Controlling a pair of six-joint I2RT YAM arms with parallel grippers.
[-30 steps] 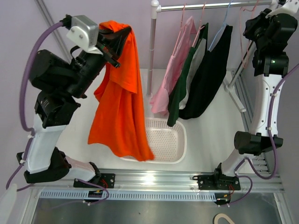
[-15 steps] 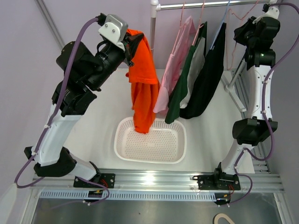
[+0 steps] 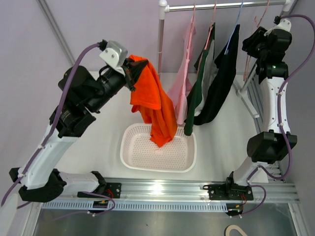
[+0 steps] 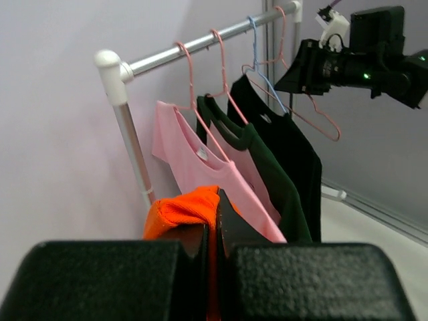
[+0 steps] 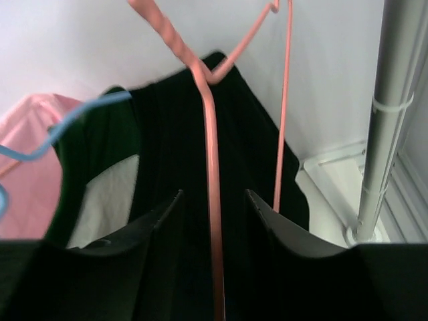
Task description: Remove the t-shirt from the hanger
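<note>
My left gripper is shut on the collar of an orange t-shirt, which hangs free of any hanger with its lower end over the white basket. In the left wrist view the orange cloth is pinched between my closed jaws. My right gripper is up at the rail's right end. It is open, with a bare pink hanger running between its jaws without touching either finger. That hanger also shows in the left wrist view.
A metal rail on a white post carries a pink shirt, a green shirt and a black shirt on hangers. A grey upright stands right of my right gripper.
My left arm has moved mainly down, lowering the orange t-shirt towards the basket. My right gripper has shifted slightly at the rail.
</note>
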